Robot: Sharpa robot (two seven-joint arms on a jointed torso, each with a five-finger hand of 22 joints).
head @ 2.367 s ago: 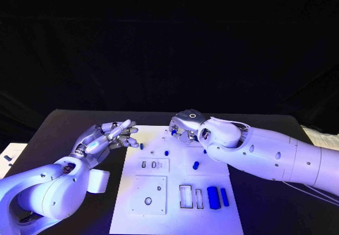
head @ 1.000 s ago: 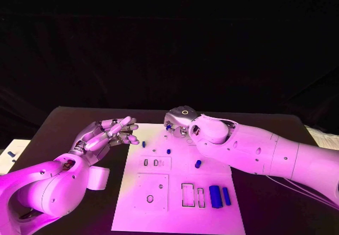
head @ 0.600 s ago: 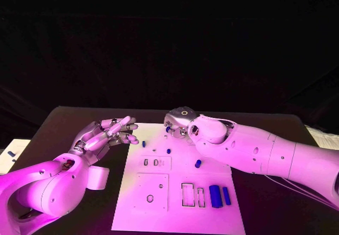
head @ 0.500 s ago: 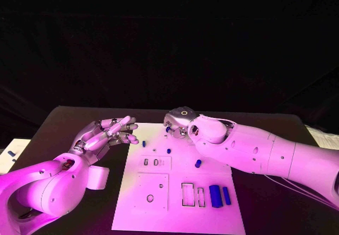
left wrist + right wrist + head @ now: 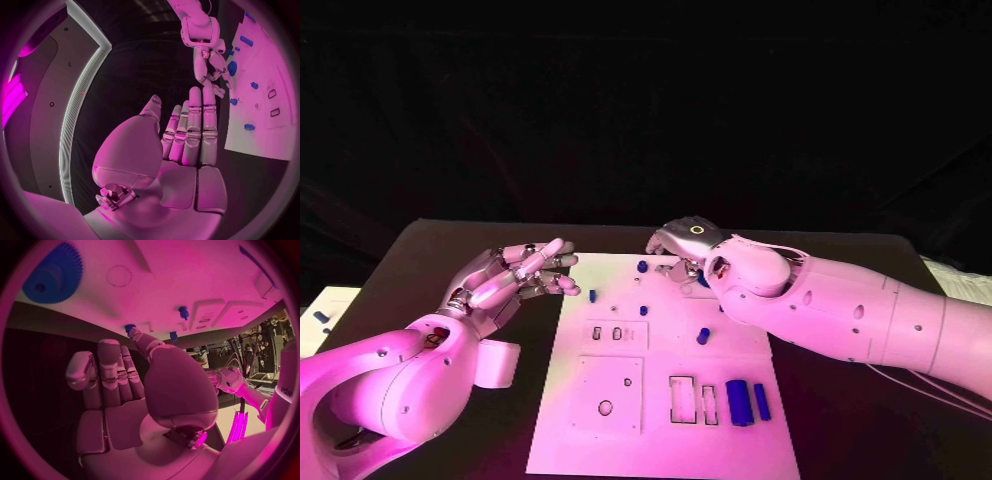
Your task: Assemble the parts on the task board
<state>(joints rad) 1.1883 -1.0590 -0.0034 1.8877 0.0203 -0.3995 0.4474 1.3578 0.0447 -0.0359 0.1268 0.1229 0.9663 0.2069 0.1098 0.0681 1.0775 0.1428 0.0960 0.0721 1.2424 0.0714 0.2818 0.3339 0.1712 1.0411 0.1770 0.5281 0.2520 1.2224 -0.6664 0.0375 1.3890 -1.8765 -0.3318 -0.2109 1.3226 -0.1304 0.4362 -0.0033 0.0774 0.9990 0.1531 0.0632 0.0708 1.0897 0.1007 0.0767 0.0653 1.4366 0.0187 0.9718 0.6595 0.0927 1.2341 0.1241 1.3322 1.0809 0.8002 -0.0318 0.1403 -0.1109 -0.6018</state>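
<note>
Two hands are over the far end of the task board (image 5: 661, 400), neither holding a part. The right hand (image 5: 684, 255) hovers above the board's far edge, fingers loosely curled toward the surface with nothing between them as far as the head view shows; in the right wrist view the right hand (image 5: 125, 385) has its fingers bent, the index finger apart from the others, palm bare, with a blue gear (image 5: 53, 272) lying on the white plate beyond the fingertips. A small blue peg (image 5: 640, 267) sits just beside this hand on the board.

Judgement on the step: the right hand appears to be lining up on a part at the far edge. To do it well, lower slowly, let thumb and one finger straddle the part before closing, and keep the other fingers off neighbouring pegs (image 5: 590, 296).

Left hand (image 5: 516, 278) hangs off the board's left edge, tilted up, fingers extended and slightly fanned, empty; the left wrist view confirms the left hand (image 5: 181, 150) has a flat, open palm.

Other parts: two blue bars (image 5: 746, 402) lie near the rectangular slots (image 5: 691, 398) at the near right; a short blue piece (image 5: 702, 336) lies mid-board.
</note>
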